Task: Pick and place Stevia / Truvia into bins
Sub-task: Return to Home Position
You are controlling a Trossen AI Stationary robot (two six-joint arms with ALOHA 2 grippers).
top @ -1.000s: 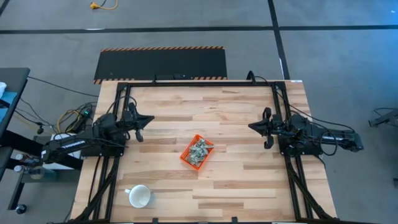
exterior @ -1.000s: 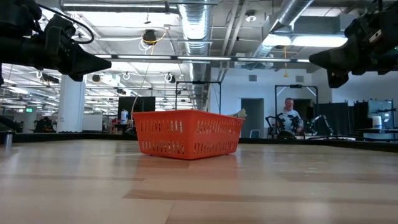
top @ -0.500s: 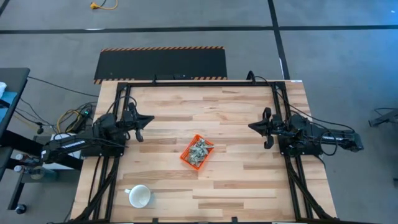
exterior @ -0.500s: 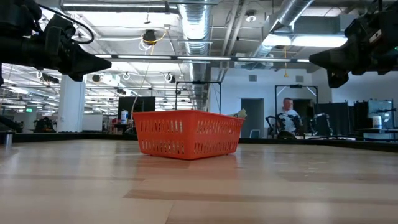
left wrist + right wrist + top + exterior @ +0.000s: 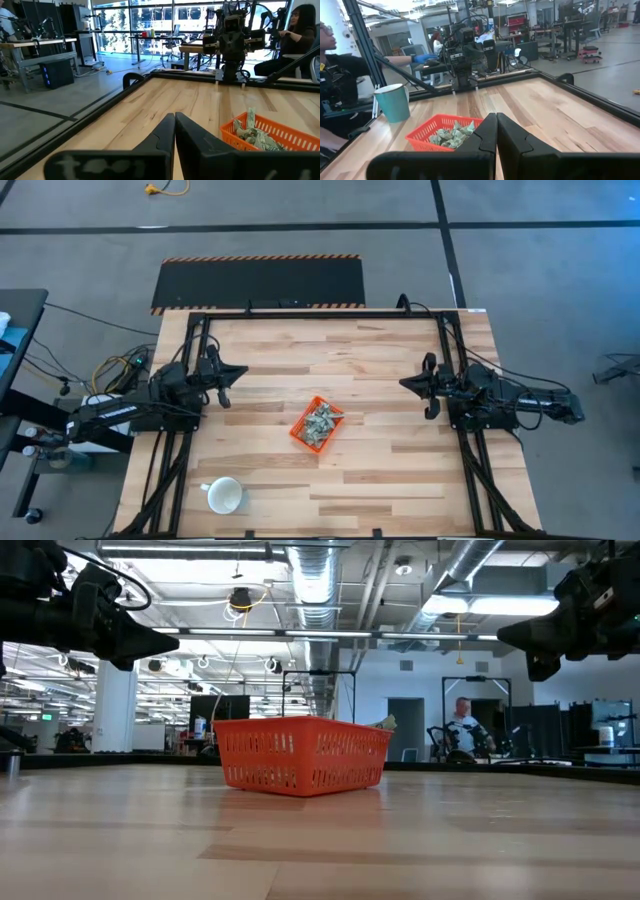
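Observation:
The orange bin (image 5: pixel 316 424) stands on its base near the middle of the wooden table, with a heap of pale green and white Stevia / Truvia sachets (image 5: pixel 320 421) lying inside it. The same heap of sachets (image 5: pixel 451 135) shows in the right wrist view, and one sachet (image 5: pixel 251 118) sticks up above the bin (image 5: pixel 282 135) in the left wrist view. My left gripper (image 5: pixel 244 371) hovers shut by the table's left side, pointing level toward the right. My right gripper (image 5: pixel 403 383) hovers shut by the right side, pointing level toward the left. Both are well clear of the bin.
A teal mug (image 5: pixel 224 496) stands near the table's near left corner. A black metal frame (image 5: pixel 320 310) runs along the table's edges. A person (image 5: pixel 295 35) sits beyond the right side, another person (image 5: pixel 335 75) beyond the left, beside the mug.

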